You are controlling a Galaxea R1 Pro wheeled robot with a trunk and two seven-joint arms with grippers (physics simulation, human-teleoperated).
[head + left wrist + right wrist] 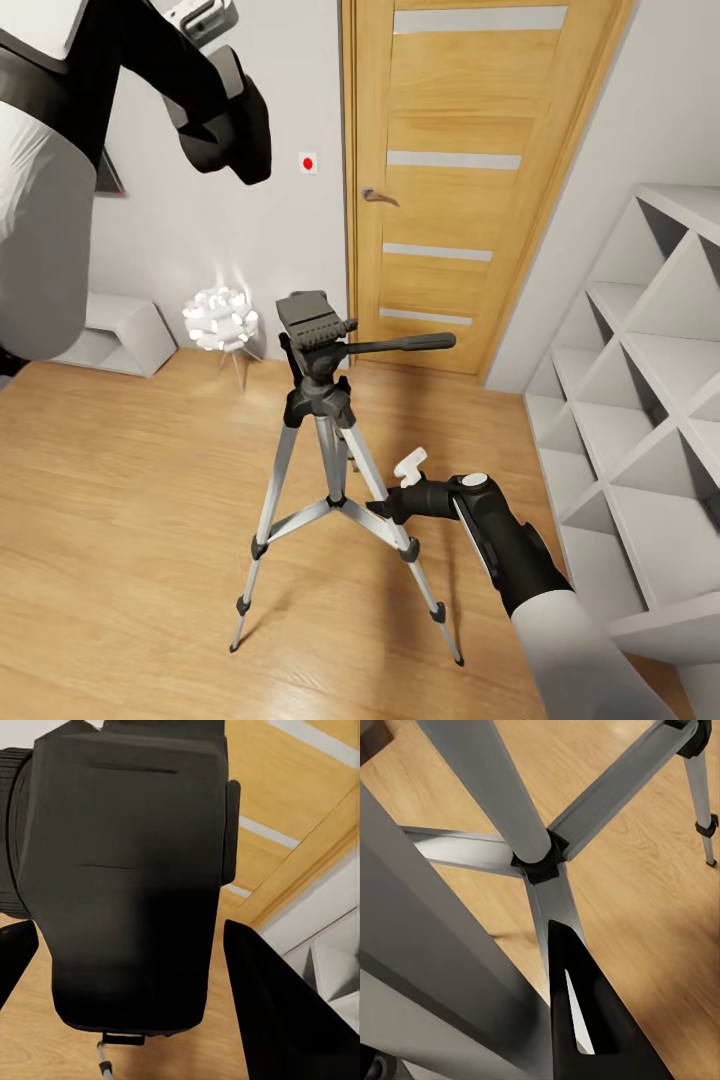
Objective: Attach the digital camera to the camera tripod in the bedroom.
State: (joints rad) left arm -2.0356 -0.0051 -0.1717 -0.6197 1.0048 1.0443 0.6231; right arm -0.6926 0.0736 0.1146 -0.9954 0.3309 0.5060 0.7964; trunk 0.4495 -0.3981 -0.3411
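Observation:
The camera tripod [318, 400] stands on the wood floor in the middle of the head view, its black head [308, 322] bare and its long handle [400, 345] pointing right. My left gripper [232, 135] is raised at the upper left, well above the tripod head and left of it. It is shut on the black digital camera [124, 885], which sits between its two fingers [285, 1012]. My right gripper [390, 503] is low, closed on a silver tripod leg [427, 945]. One black finger [585, 1027] lies against that leg, and the other finger is hidden.
A wooden door [450, 180] is behind the tripod. White cubby shelves [640, 400] line the right wall. A small white lamp [220, 320] and a low white shelf unit [120, 335] stand at the back left. Open floor [130, 520] lies to the tripod's left.

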